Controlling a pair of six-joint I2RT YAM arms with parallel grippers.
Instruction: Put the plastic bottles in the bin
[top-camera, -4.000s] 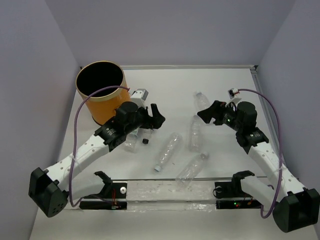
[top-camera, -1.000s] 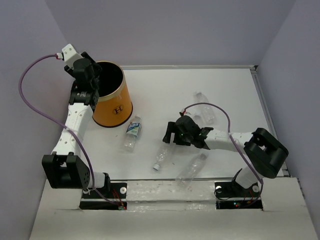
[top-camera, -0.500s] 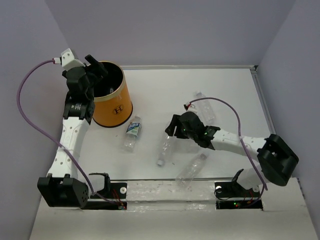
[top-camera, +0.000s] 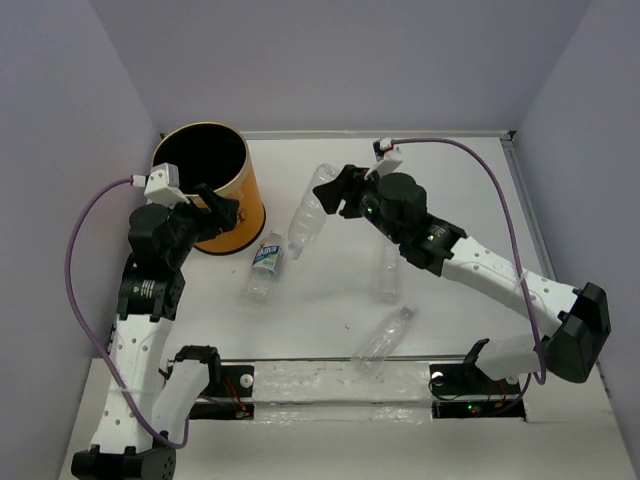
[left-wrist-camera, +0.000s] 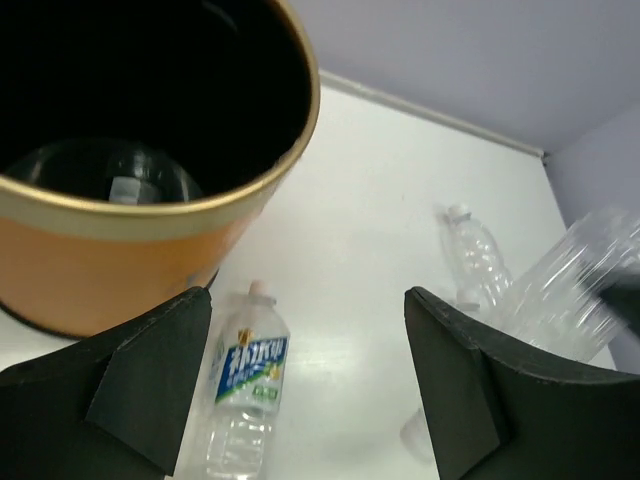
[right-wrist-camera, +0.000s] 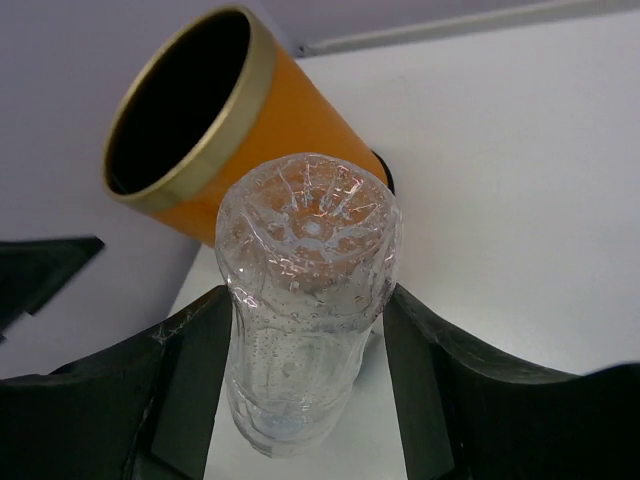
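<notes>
The orange bin (top-camera: 222, 222) stands at the back left, and one clear bottle (left-wrist-camera: 110, 182) lies inside it. My left gripper (top-camera: 218, 212) hovers open just in front of the bin, holding nothing; a blue-labelled bottle (left-wrist-camera: 245, 380) lies on the table under it. My right gripper (top-camera: 332, 195) is shut on a clear, unlabelled bottle (right-wrist-camera: 305, 290) and holds it tilted above the table, right of the bin (right-wrist-camera: 280, 125). Two more clear bottles (top-camera: 388, 268) (top-camera: 385, 335) lie on the table nearer the front.
The enclosure's lilac walls close in the white table (top-camera: 330, 160) on the left, back and right. A clear strip (top-camera: 340, 380) runs along the near edge between the arm bases. The left arm's purple cable (top-camera: 85, 235) loops beside the bin.
My left gripper opened at the bin's rim, then drew back in front of the bin. My right gripper closed on a bottle lying mid-table and carried it up and back-left toward the bin.
</notes>
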